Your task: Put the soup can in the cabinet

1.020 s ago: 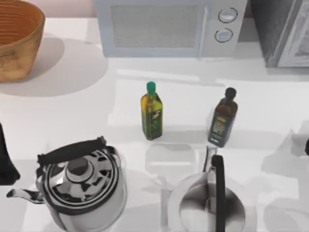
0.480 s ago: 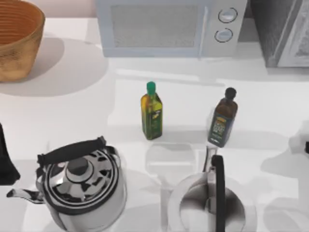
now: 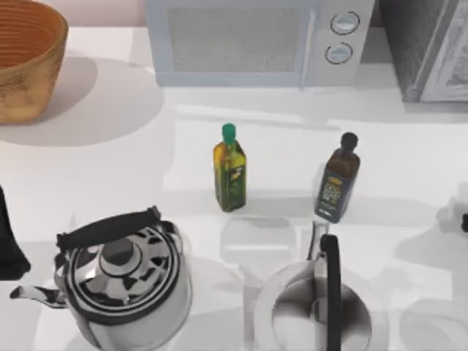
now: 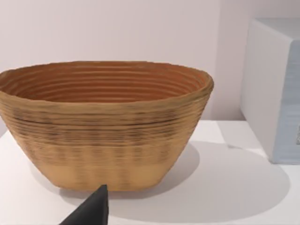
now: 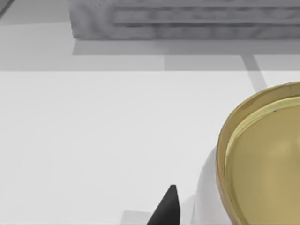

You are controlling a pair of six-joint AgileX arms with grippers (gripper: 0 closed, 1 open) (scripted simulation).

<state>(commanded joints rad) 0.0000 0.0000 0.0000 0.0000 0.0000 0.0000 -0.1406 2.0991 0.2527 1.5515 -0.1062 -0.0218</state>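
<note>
1. The white tabletop (image 3: 110, 157) is carrying every item listed below.
2. The large dark grey speckled cabinet (image 3: 420, 44) with a pale framed door panel is standing at the far right corner, partly in view; the right wrist view is showing its grey front (image 5: 187, 21).
3. The soup can, a cylinder with a gold-rimmed pale yellow top (image 5: 262, 159), is sitting close under the right wrist camera, on the tabletop and apart from the cabinet.
4. The right tool is appearing as 1 dark fingertip (image 5: 166, 208) just beside the can; its state cannot be told.
5. The left arm (image 3: 9, 245) is sitting parked at the tabletop's left edge, 1 dark fingertip (image 4: 91, 211) showing before the woven tan basket (image 4: 105, 124); tool state cannot be told.
6. The white microwave (image 3: 256, 40) with 2 round knobs is standing at the back, left of the cabinet.
7. The green-capped olive oil bottle (image 3: 229, 170) and the dark black-capped bottle (image 3: 337, 179) are standing upright mid-table, well apart.
8. 2 metal kettles, 1 striped (image 3: 121, 281) and 1 plain (image 3: 314, 307), are occupying the near edge.
</note>
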